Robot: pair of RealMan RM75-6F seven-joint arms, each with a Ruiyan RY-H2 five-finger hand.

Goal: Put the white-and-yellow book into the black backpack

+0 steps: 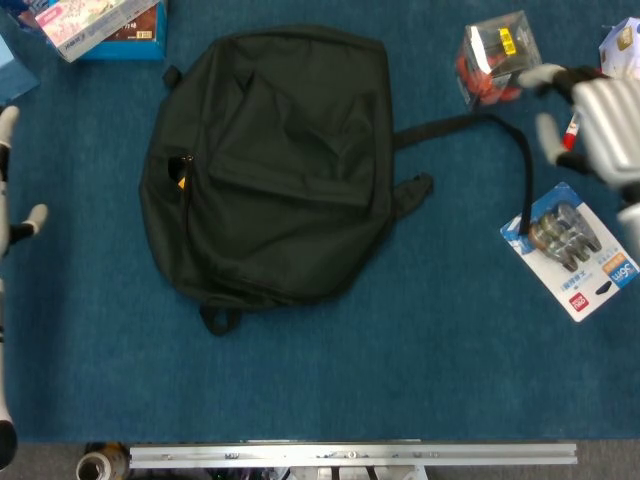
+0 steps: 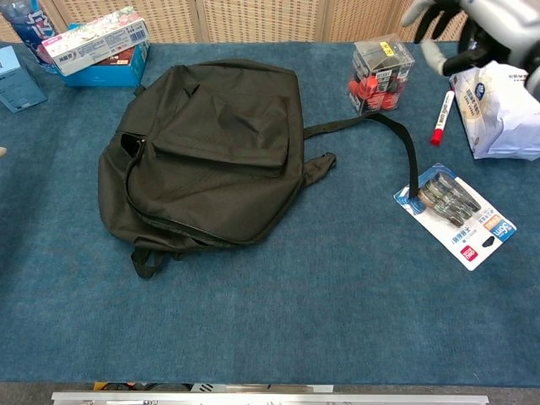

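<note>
The black backpack [image 1: 265, 165] lies flat on the blue table, its strap [image 1: 500, 140] trailing to the right. In the chest view the backpack [image 2: 207, 152] looks unzipped along its left side. A small yellow speck shows in the side slit [image 1: 183, 182]; no white-and-yellow book is otherwise visible. My right hand [image 1: 595, 120] hovers blurred at the right edge, well clear of the bag, fingers half curled and holding nothing. The chest view shows that right hand [image 2: 464, 25] at the top right. My left hand [image 1: 10, 190] is only a sliver at the left edge, thumb apart, touching nothing.
A clear box of red items [image 2: 381, 74], a red marker [image 2: 441, 118], a white bag [image 2: 498, 110] and a pack of correction tapes lie right of the backpack. A printed carton [image 2: 97, 42] and a blue box [image 2: 17, 76] sit at the back left.
</note>
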